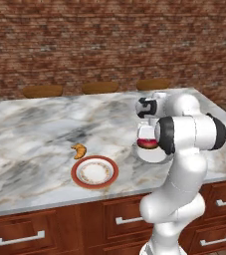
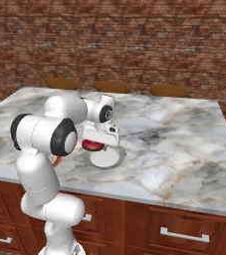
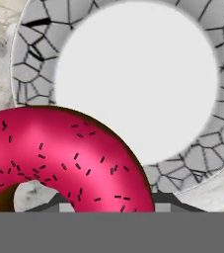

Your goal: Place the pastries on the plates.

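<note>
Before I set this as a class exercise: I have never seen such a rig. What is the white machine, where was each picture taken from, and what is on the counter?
The white machine is a robot arm on a base that can drive. Two pictures come from cameras on that base, behind the arm to either side; the third looks along its gripper. On the marble counter lie a croissant, a red-rimmed plate and a grey-rimmed white plate. The gripper holds a pink-iced donut just over the grey-rimmed plate.
</note>
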Controlling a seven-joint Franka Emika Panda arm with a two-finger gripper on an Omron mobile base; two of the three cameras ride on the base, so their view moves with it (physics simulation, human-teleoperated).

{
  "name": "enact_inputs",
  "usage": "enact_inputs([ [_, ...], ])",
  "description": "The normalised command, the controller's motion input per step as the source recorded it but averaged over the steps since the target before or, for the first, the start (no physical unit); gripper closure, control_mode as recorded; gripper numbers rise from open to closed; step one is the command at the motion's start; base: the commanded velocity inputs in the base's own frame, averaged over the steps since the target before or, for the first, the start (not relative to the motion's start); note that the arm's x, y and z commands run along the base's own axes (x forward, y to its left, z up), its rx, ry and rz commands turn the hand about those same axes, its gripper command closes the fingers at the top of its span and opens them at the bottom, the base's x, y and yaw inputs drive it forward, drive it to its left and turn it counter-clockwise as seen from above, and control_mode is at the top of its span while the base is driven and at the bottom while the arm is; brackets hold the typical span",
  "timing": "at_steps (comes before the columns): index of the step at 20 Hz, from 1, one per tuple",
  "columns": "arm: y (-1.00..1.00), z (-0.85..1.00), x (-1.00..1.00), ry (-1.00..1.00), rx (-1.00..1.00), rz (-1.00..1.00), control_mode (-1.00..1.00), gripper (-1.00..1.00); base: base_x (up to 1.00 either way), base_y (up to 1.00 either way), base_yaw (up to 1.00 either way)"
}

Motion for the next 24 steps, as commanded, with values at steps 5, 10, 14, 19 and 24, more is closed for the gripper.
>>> enact_inputs([
  [5, -0.75, 0.00, -0.17, -0.28, -0.11, 0.00, -1.00, 1.00, 0.00, 0.00, 0.00],
  [10, -0.31, 0.13, 0.71, -0.12, -0.05, 0.00, -1.00, 1.00, 0.00, 0.00, 0.00],
  [14, 0.08, 0.08, 0.88, 0.20, 0.02, 0.00, -1.00, 1.00, 0.00, 0.00, 0.00],
  [19, -0.08, -0.22, 0.41, 0.14, 0.08, 0.00, -1.00, 1.00, 0.00, 0.00, 0.00],
  [24, -0.36, -0.76, -0.31, -0.04, 0.02, 0.00, -1.00, 1.00, 0.00, 0.00, 0.00],
])
